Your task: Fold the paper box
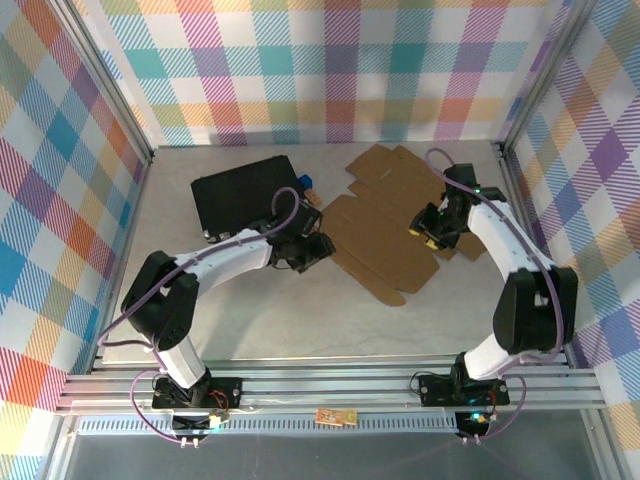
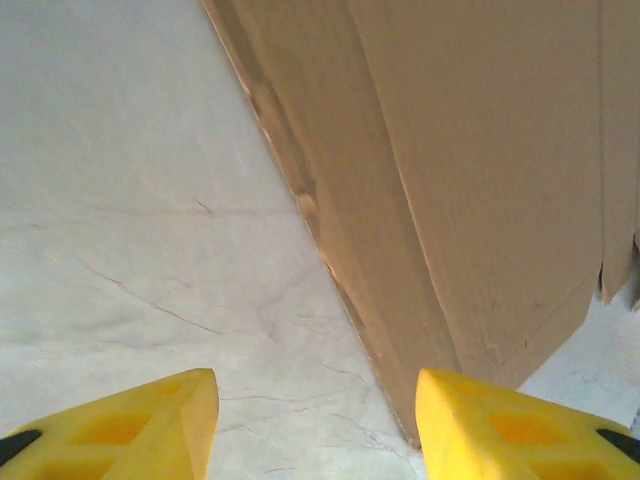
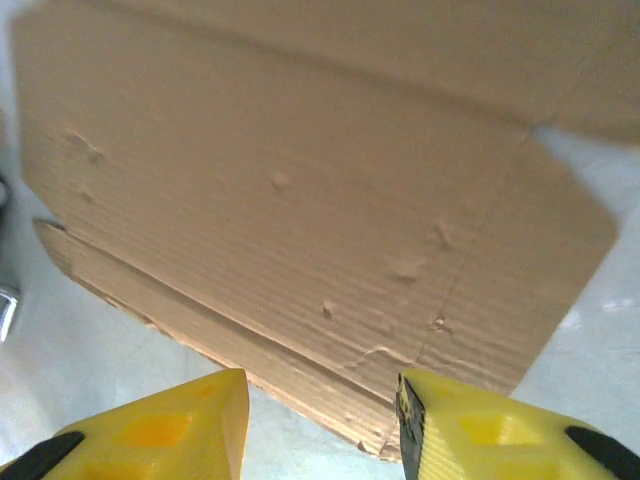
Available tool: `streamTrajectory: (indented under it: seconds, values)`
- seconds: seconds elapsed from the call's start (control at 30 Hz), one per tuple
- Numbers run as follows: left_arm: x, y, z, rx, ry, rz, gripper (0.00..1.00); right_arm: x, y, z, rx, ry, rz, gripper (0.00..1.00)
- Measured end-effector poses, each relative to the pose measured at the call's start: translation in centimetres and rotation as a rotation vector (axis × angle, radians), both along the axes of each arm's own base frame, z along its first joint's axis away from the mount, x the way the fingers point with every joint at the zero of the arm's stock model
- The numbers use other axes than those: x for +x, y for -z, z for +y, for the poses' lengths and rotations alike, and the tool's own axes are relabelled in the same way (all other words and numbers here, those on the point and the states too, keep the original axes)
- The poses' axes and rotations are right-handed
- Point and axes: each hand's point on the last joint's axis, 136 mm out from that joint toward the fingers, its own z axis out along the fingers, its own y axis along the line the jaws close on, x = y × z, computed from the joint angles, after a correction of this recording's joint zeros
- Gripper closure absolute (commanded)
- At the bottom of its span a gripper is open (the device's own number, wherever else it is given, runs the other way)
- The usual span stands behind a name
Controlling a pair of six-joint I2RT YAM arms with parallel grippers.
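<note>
Paper box lay flat and unfolded mid-table, black case just beside it. Left gripper sat at its left edge, right gripper over its right side; both jaws apart, empty. Risk: a one-sided push could've slid the sheet or bent it off-crease.
</note>
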Motion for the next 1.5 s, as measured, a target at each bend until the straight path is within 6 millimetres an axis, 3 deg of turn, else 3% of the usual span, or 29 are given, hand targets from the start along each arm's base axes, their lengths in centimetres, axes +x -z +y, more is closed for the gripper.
streamTrajectory:
  seconds: [0.17, 0.37, 0.6, 0.93, 1.3, 1.4, 1.5]
  values:
    - [1.1, 2.0, -3.1, -0.09, -0.034, 0.046, 0.46, 2.0, 2.8, 1.9, 0.097, -0.032, 0.062, 0.6]
    - [1.2, 4.3, -4.4, -0.15, -0.089, 0.104, 0.44, 2.7, 7.4, 2.8, 0.108, -0.043, 0.161, 0.6]
    - [2.0, 5.5, -6.3, -0.237, -0.121, 0.119, 0.43, 2.0, 8.8, 3.1, 0.101, -0.05, 0.211, 0.6]
    - [1.2, 4.9, -8.5, -0.292, -0.104, 0.118, 0.44, 1.2, 9.8, 3.2, 0.094, -0.07, 0.254, 0.62]
    - [1.2, 3.7, -8.4, -0.265, -0.089, 0.105, 0.45, -0.3, 10.0, 5.0, 0.132, -0.104, 0.297, 0.62]
    - [1.1, 2.0, -8.0, -0.22, -0.058, 0.087, 0.44, -1.0, 9.8, 5.6, 0.171, -0.09, 0.314, 0.62]
    - [1.9, -0.5, -8.8, -0.234, -0.016, 0.04, 0.44, -1.7, 9.5, 6.4, 0.211, -0.072, 0.331, 0.6]
